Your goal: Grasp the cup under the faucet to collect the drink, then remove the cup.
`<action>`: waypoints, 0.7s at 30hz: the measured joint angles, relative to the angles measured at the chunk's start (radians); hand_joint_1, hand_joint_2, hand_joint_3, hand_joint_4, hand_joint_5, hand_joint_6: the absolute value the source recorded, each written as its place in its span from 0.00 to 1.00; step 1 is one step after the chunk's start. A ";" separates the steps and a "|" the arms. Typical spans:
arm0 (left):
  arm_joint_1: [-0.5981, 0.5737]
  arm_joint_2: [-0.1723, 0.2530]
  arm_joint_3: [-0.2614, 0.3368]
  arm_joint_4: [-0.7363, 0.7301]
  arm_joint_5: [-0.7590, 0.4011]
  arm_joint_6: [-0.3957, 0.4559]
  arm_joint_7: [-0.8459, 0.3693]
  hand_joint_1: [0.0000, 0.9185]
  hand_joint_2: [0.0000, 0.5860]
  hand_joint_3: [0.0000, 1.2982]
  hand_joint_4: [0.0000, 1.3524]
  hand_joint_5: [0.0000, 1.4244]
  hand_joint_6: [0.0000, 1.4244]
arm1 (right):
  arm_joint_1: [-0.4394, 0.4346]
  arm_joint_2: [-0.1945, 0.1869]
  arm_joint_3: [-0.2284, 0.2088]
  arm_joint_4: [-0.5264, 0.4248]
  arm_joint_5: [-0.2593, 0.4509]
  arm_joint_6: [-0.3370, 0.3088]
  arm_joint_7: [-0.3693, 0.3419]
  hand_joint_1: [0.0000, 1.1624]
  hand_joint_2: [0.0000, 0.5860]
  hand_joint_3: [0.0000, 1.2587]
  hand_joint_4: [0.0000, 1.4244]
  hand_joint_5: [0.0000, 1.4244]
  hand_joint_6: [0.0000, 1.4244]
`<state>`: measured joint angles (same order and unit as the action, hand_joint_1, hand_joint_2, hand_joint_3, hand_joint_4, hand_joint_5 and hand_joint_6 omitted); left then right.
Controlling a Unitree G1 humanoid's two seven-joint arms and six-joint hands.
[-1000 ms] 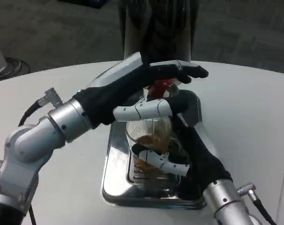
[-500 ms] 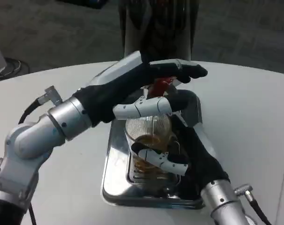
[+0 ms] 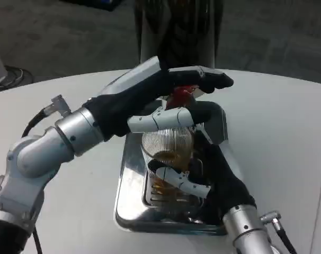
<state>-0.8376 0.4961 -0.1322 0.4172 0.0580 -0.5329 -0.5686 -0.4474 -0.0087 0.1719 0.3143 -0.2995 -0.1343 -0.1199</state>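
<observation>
A clear ribbed cup with amber drink in its bottom stands on the steel drip tray below the red faucet handle. My right hand wraps around the cup from the right, a white finger lying across its lower front. My left hand reaches in from the left above the cup; its upper fingers lie over the red handle and one white finger crosses just above the cup's rim. The dark dispenser body rises behind.
The round white table spreads out on all sides of the tray, with bare surface at left and right. Its far edge curves behind the dispenser, with dark carpet beyond. A cable runs from my left wrist.
My right forearm has shifted slightly left and nearer. The left hand stays on the handle, and the cup stands in the same place with the amber level about the same.
</observation>
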 measured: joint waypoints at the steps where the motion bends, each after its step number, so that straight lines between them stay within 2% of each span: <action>1: -0.001 0.000 0.000 0.003 0.000 -0.002 0.000 0.00 0.20 0.23 0.17 0.17 0.24 | 0.000 0.002 0.002 0.004 -0.001 -0.003 -0.006 0.60 0.35 0.06 0.10 0.12 0.05; 14: -0.001 0.000 -0.001 0.008 0.000 -0.007 0.000 0.00 0.20 0.23 0.18 0.18 0.24 | 0.003 0.042 0.008 0.039 -0.006 -0.036 -0.068 0.61 0.36 0.15 0.16 0.19 0.09; 21: 0.001 0.001 -0.001 0.002 0.000 -0.005 0.000 0.00 0.20 0.23 0.18 0.18 0.24 | 0.019 0.059 0.012 0.041 -0.024 -0.052 -0.129 0.66 0.37 0.24 0.24 0.27 0.17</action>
<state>-0.8368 0.4967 -0.1328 0.4194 0.0580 -0.5378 -0.5686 -0.4288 0.0508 0.1836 0.3556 -0.3239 -0.1866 -0.2490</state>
